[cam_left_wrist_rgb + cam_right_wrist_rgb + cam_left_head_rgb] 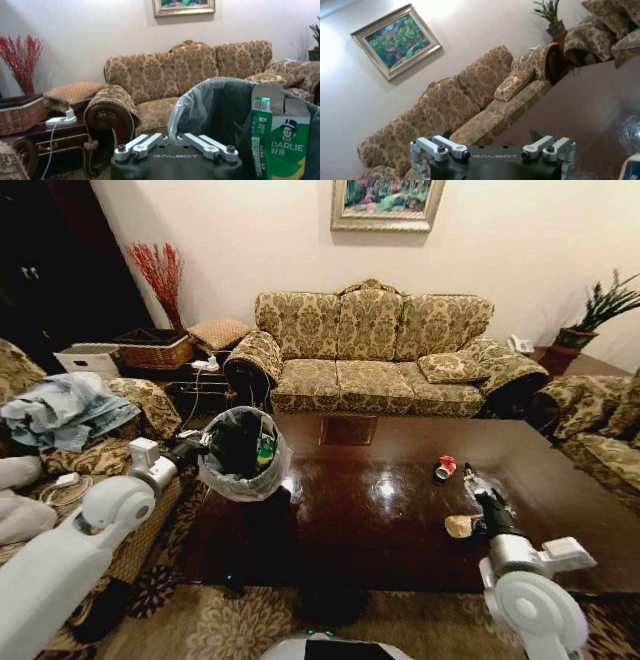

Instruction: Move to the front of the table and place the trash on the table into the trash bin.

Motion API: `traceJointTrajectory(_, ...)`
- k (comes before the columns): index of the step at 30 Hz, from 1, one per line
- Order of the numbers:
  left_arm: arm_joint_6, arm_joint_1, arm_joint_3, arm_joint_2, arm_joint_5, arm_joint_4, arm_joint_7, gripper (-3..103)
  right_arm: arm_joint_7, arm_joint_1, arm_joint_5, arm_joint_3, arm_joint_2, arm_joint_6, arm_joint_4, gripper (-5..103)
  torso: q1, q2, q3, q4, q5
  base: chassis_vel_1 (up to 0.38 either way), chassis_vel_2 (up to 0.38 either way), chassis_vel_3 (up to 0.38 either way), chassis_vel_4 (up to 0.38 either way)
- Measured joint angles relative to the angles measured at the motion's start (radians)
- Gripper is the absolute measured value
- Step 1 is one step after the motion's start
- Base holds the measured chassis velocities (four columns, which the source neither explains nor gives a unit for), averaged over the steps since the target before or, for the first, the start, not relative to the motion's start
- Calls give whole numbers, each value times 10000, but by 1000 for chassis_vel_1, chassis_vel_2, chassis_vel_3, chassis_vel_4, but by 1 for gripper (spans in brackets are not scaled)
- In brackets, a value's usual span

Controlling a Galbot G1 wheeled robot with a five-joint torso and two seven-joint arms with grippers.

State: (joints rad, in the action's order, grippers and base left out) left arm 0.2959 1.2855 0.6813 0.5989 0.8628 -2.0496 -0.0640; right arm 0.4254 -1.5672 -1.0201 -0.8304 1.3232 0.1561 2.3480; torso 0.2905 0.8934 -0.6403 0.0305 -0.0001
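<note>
Glossy dark brown wood is what you have before you: the surface (380, 510) is a low coffee table that mirrors the ceiling light. On its right part lie the leftovers: a crushed red can (445, 468) and a tan bottle (460, 526) touching your right gripper's left side. Your right gripper (489, 506) hangs low over the surface among them; its fingers (536, 135) are spread wide around nothing.

At the surface's left corner the trash bin (243, 455) sits raised, round and black, lined with a crinkly grey bag (195, 105). Inside it stands a green carton (277, 150) printed DARLIE, its flap open. Your left gripper (190, 445) is at the bin's left side against the bag; its fingers are nearly shut.
</note>
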Motion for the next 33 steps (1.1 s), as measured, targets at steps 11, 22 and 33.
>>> traceJointTrajectory(11, -127, -52, -88, 96, -6, 96, 50, 3, 252, 170, 139, 676, 281, 58, 4, 100, 1, 0, 0, 3, 0, -84, -80, 100, 74)
traceJointTrajectory(22, -183, -204, -248, -1, -1, 279, 87, 3, 301, 33, 268, 1195, 558, -35, -175, 100, 2, 0, -1, -4, -4, -269, -277, 258, 255)
traceJointTrajectory(33, -212, -274, -421, -35, 14, 349, 158, 3, 2108, -489, 803, 3392, 615, -107, -411, 100, -2, 0, 0, -6, 5, -197, -196, 192, 166)
